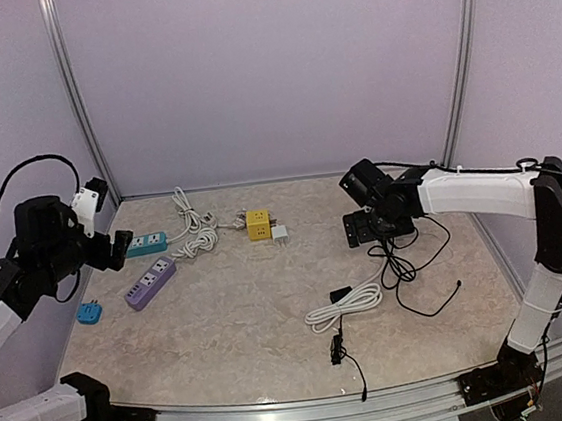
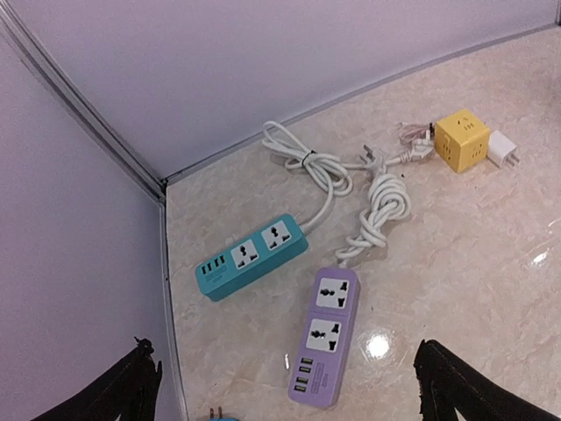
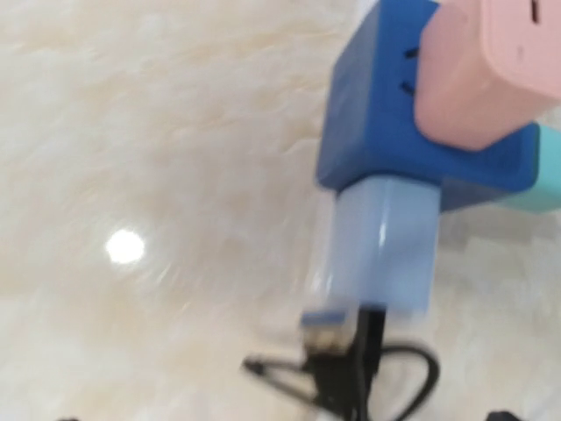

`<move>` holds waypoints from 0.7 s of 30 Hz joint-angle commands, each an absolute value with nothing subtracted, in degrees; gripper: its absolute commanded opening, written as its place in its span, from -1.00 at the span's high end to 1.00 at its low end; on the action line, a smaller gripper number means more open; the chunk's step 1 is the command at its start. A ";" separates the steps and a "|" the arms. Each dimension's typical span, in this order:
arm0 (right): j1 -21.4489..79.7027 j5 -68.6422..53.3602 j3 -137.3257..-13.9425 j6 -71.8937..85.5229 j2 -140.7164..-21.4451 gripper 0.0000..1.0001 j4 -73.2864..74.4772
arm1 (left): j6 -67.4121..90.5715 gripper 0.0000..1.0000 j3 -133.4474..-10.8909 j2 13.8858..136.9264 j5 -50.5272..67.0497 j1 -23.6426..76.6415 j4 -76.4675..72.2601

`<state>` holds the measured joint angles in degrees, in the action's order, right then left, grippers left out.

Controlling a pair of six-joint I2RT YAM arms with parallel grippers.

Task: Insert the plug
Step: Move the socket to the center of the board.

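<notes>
Pale charger (image 3: 377,241) looks seated in the blue cube socket (image 3: 386,114) (insertion seemingly done). Left gripper (image 2: 285,364) gapes empty; the right gripper (image 1: 368,226) is open.

Marbled table (image 1: 261,303): teal strip (image 1: 147,244), purple strip (image 1: 150,283), yellow cube (image 1: 257,224), white cable coil (image 1: 343,306), possibly blue plug (image 1: 90,313).

Power strips (image 1: 150,282) left, cube socket (image 1: 257,223) rear centre, charger (image 1: 279,234) seemingly touching its right
</notes>
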<state>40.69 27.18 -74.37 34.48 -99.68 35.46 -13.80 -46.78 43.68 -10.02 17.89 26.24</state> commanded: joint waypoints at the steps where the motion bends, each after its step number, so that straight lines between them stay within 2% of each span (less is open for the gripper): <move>1: 44.03 25.55 -75.57 34.11 -93.35 -0.99 42.35 | -24.22 -0.98 -55.28 50.23 -16.81 16.49 56.43; 4: 46.99 25.86 -74.48 35.02 -89.97 -0.99 43.35 | -26.88 -0.98 -56.92 56.41 -13.07 15.11 66.76; 8: 51.33 26.37 -74.75 37.01 -88.10 -0.99 44.73 | -28.30 -0.97 -60.98 66.95 -6.23 12.87 70.91; 14: 58.89 28.91 -77.46 39.17 -89.57 -0.99 47.68 | -31.26 -0.98 -64.04 82.46 -5.11 7.44 57.65; 21: 64.43 31.14 -78.86 42.81 -90.85 -0.99 49.65 | -32.45 -0.98 -67.39 98.23 -0.56 5.20 53.33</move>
<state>62.30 28.77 -77.47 39.79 -89.82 46.94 -30.55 -66.81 93.23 -4.29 5.63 57.30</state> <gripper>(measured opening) 0.995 0.988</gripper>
